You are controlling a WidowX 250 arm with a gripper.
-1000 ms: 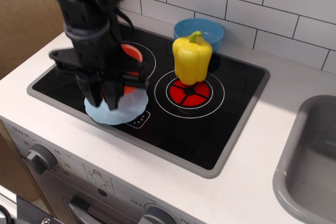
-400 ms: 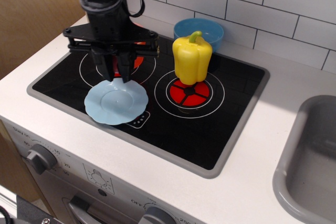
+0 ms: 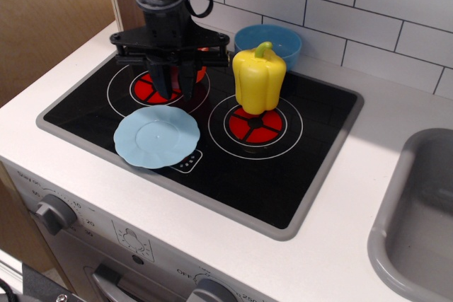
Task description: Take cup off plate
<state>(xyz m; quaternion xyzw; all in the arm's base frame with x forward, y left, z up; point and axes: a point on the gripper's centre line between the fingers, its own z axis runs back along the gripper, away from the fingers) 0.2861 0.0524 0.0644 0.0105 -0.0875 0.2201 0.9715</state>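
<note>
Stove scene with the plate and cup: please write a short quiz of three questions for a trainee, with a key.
1. True or false: the cup stands on the plate.
2. What stands on the right front burner? A) a blue bowl B) a yellow pepper C) a cup
3. Fill in: the blue bowl sits behind the ____.

Key:
1. False. The plate is bare; the cup is between the fingers of the gripper, over the left burner.
2. B, the yellow pepper.
3. Pepper.
</note>
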